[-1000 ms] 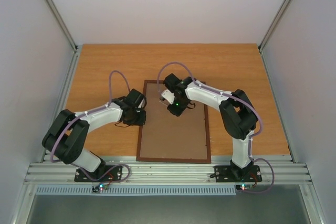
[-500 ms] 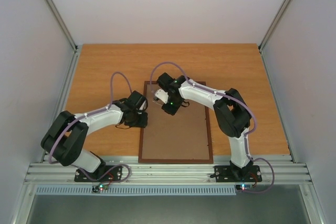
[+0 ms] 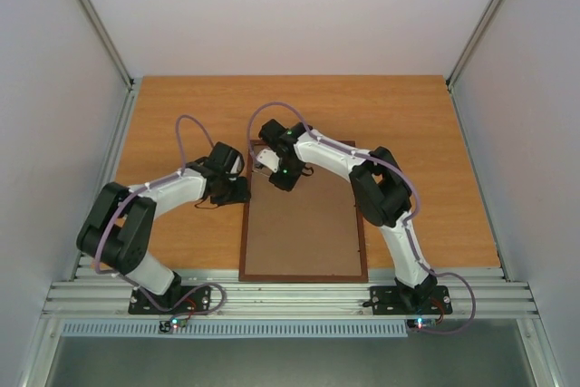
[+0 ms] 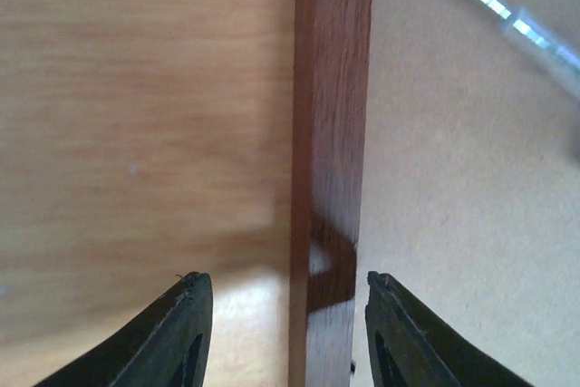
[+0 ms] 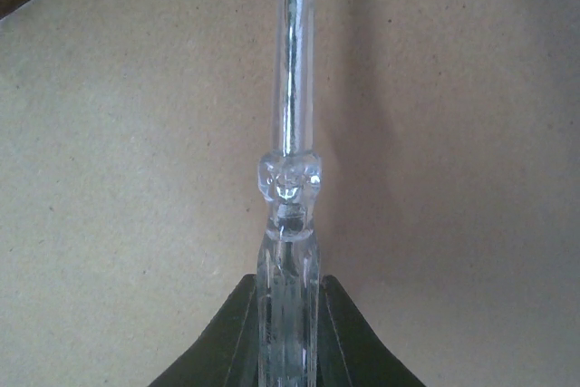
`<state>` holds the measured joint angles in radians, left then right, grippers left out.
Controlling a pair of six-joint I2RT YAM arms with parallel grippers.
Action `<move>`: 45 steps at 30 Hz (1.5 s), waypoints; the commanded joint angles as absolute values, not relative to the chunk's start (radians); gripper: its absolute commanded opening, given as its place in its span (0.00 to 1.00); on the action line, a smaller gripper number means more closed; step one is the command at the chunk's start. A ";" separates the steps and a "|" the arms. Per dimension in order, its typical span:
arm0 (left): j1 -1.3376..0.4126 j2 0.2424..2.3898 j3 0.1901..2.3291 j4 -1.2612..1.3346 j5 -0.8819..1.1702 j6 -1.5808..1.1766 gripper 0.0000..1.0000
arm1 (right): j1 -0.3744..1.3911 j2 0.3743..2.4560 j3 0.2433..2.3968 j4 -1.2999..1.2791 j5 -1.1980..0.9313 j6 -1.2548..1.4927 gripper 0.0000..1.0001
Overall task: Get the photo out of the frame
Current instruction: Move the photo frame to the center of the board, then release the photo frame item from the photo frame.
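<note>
1 screwdriver (image 5: 290,174) pinched in right gripper (image 5: 288,289); left gripper (image 4: 285,280) astride frame (image 4: 331,88) rail.

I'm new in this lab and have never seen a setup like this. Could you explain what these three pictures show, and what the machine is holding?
These are two robot arms bolted at a wooden table's near edge. The overhead picture comes from a fixed camera above and behind them; each close-up comes from a camera on one wrist. On the table lies a reddish-brown picture frame, its hardboard back up, so the photo is hidden. The left gripper stands open astride the frame's left rail, holding nothing. The right gripper is shut on a clear-handled tool with a metal shaft, probably a screwdriver, lying over the back.
</note>
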<state>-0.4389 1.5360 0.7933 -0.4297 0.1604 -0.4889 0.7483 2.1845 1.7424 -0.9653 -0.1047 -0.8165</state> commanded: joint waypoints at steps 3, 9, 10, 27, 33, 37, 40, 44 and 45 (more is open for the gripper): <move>-0.424 1.624 0.857 -0.352 0.209 -0.472 0.46 | 0.751 2.239 1.818 -1.057 -0.104 -0.845 0.01; -0.422 1.657 0.858 -0.338 0.223 -0.461 0.34 | 0.749 2.281 1.860 -1.103 -0.094 -0.842 0.01; -0.423 1.661 0.856 -0.335 0.228 -0.459 0.32 | 0.749 2.288 1.869 -1.107 -0.093 -0.841 0.01; -0.422 1.665 0.833 -0.310 0.271 -0.452 0.20 | 0.750 2.401 2.039 -1.219 -0.043 -0.803 0.01; -0.422 1.658 0.824 -0.298 0.291 -0.453 0.18 | 0.750 2.421 2.075 -1.239 -0.041 -0.795 0.01; -0.423 1.659 0.823 -0.293 0.303 -0.451 0.17 | 0.751 2.434 2.110 -1.240 -0.032 -0.784 0.01; -0.425 1.661 0.822 -0.288 0.310 -0.451 0.17 | 0.753 2.439 2.132 -1.232 -0.028 -0.776 0.01; -0.428 1.661 0.820 -0.287 0.312 -0.450 0.17 | 0.763 2.429 2.144 -1.211 -0.032 -0.777 0.01; -0.428 1.660 0.818 -0.288 0.307 -0.449 0.16 | 0.765 2.425 2.146 -1.211 -0.040 -0.781 0.01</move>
